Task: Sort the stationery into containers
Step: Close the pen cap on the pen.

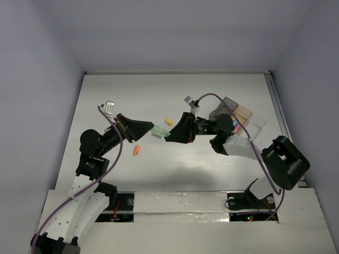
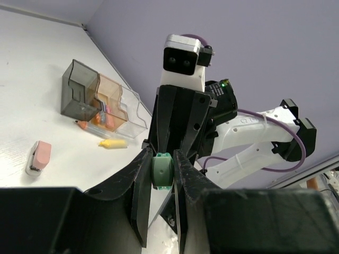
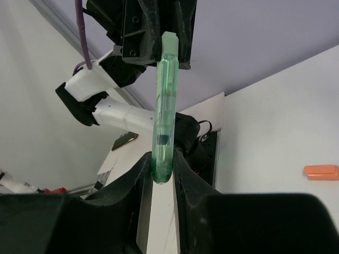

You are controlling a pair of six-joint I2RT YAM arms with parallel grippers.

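An orange piece (image 1: 136, 151) lies on the white table (image 1: 212, 90), well left of the containers (image 1: 249, 119). Nearer them, the left gripper (image 1: 152, 128) is clenched on one end of a green translucent piece (image 1: 159, 132). A yellow piece (image 1: 169, 121) lies nearby. The right gripper (image 1: 170, 136), closest to the containers, grasps the green piece's other end.

From above, the green piece (image 1: 159, 131) is a mere sliver, both ends buried in the left gripper (image 1: 152, 128) and right gripper (image 1: 169, 136). The right arm (image 1: 235, 143) covers the near edge of the containers (image 1: 242, 112), and the pieces (image 2: 103, 120) inside seem too jumbled to count.
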